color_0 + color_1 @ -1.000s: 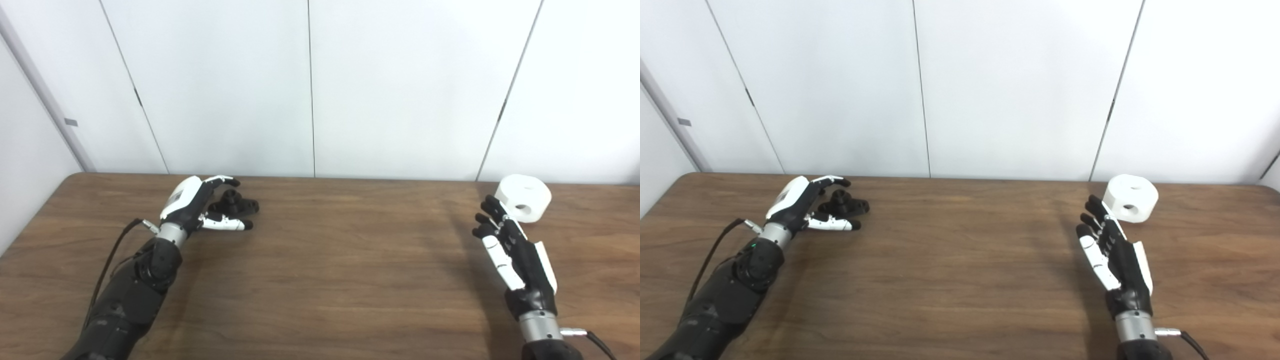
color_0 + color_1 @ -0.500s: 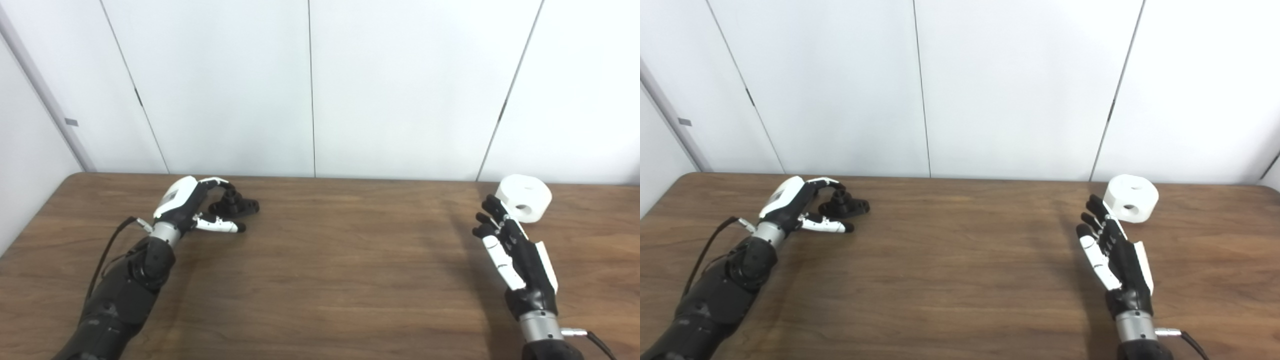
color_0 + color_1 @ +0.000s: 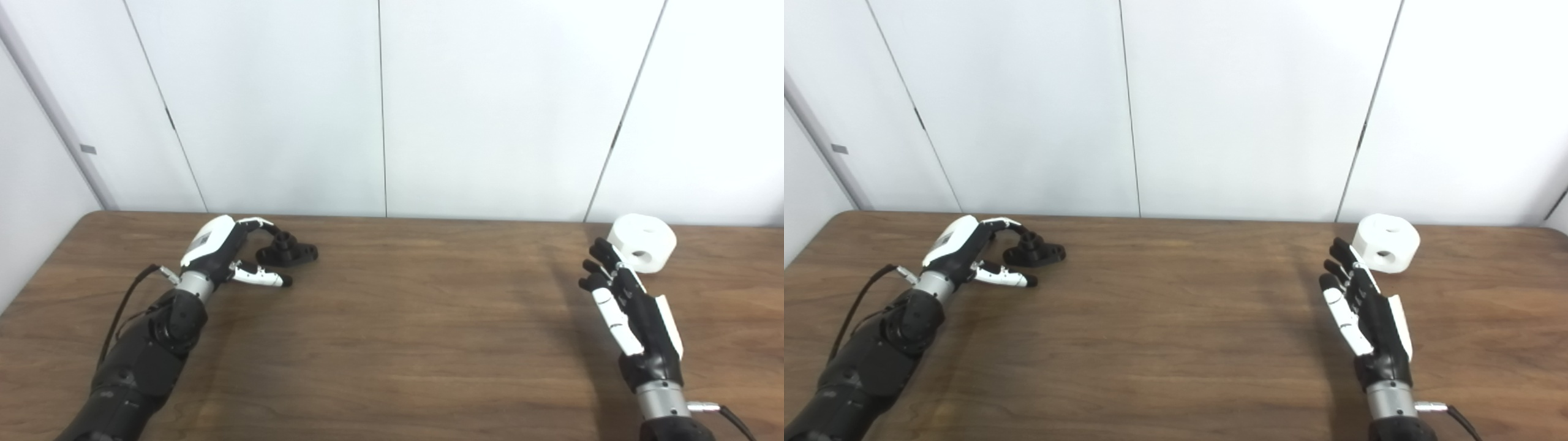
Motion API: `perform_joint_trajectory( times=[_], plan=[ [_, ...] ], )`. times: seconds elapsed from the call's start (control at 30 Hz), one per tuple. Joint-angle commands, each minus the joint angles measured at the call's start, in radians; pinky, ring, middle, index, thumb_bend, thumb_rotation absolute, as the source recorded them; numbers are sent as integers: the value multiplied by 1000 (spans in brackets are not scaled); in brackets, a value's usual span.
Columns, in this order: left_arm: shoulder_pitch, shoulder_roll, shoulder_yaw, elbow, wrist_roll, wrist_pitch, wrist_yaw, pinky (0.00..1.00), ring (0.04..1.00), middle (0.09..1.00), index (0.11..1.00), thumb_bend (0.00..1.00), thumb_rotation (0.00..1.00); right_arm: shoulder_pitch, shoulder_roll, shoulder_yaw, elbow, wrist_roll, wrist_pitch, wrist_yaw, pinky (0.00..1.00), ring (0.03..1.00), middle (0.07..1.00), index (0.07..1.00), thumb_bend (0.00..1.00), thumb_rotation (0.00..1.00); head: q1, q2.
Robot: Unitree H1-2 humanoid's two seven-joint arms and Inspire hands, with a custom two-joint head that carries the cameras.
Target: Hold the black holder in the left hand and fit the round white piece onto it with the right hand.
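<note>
The small black holder point(image 3: 288, 251) lies on the brown table at the far left. My left hand point(image 3: 226, 254) is just left of it, open, fingers curled over toward the holder's post and thumb stretched along the table in front of it; it holds nothing. The round white piece point(image 3: 642, 242), a thick disc with a hole in its side, sits at the far right. My right hand point(image 3: 628, 306) is open, fingers straight and pointing up at the white piece, fingertips just short of it.
The wooden table point(image 3: 404, 318) stretches between both hands. White wall panels point(image 3: 380, 104) stand right behind its far edge. A cable point(image 3: 125, 306) runs along my left forearm.
My left hand has drawn back to the left, away from the holder, with its fingers curling more. The holder stays on the table. The right hand has not moved.
</note>
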Motion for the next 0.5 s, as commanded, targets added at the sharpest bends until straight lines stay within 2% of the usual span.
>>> perform_joint_trajectory(
  times=[0.0, 0.3, 0.43, 0.47],
  plan=[
    [-41, 38, 9, 0, -4, -36, 24, 824, 868, 826, 695, 1000, 200, -23, 4, 0, -37, 4, -39, -1, 796, 877, 909, 904, 336, 698, 1, 2],
    [-44, 27, 6, 14, 3, -58, 43, 826, 850, 795, 650, 948, 139, -20, 5, -2, -51, 12, -38, 4, 803, 880, 912, 906, 327, 696, -2, 11],
    [-43, 26, 4, 14, 5, -83, 53, 820, 839, 765, 581, 847, 114, -17, 8, -4, -62, 12, -35, 0, 798, 881, 912, 906, 327, 688, -1, 15],
    [-44, 25, 4, 15, 4, -89, 57, 819, 836, 756, 528, 655, 86, -17, 8, -4, -64, 13, -34, 1, 794, 881, 912, 905, 326, 685, 0, 17]
  ],
)
